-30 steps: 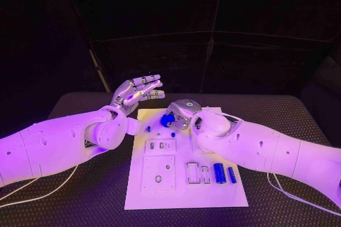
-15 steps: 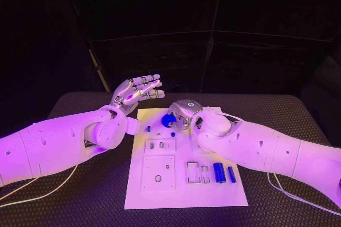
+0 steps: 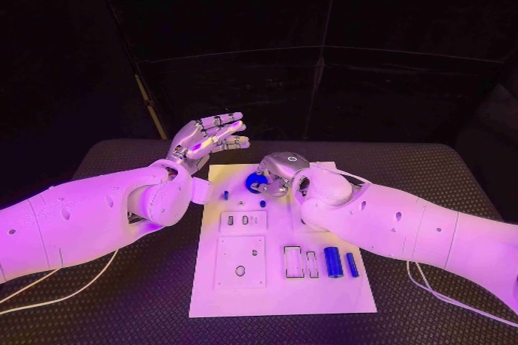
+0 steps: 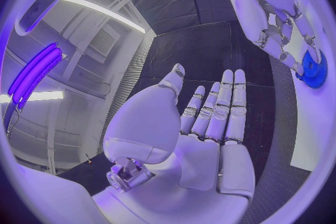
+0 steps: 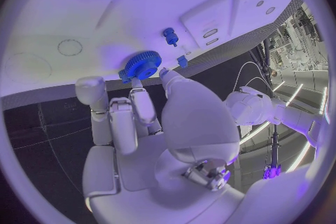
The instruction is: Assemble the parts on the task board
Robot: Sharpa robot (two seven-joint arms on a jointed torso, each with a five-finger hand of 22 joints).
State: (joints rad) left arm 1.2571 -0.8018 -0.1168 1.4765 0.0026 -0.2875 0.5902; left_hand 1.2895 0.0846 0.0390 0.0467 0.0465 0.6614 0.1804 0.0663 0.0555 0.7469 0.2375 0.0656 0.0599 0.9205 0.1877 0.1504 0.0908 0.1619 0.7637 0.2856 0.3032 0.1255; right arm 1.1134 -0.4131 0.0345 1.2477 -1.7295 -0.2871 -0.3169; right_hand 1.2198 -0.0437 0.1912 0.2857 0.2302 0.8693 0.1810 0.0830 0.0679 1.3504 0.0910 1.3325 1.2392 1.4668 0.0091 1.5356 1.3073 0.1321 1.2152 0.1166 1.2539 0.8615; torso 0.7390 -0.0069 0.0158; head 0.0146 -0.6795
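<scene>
Near the task board's (image 3: 281, 285) far edge, the right hand (image 3: 283, 173) pinches a blue gear (image 3: 256, 182), not yet seated. Left hand (image 3: 207, 141) hovers spread, holding nothing. Blue cylinders (image 3: 341, 263) near its right edge look unplaced; most assembly seems left.

Head cam hides part of the blue gear (image 3: 256, 182) behind the right hand (image 3: 283, 173) — can't tell if it's seated on the task board (image 3: 324, 292). Tiny blue parts (image 3: 263, 204) nearby — too small to identify.
</scene>
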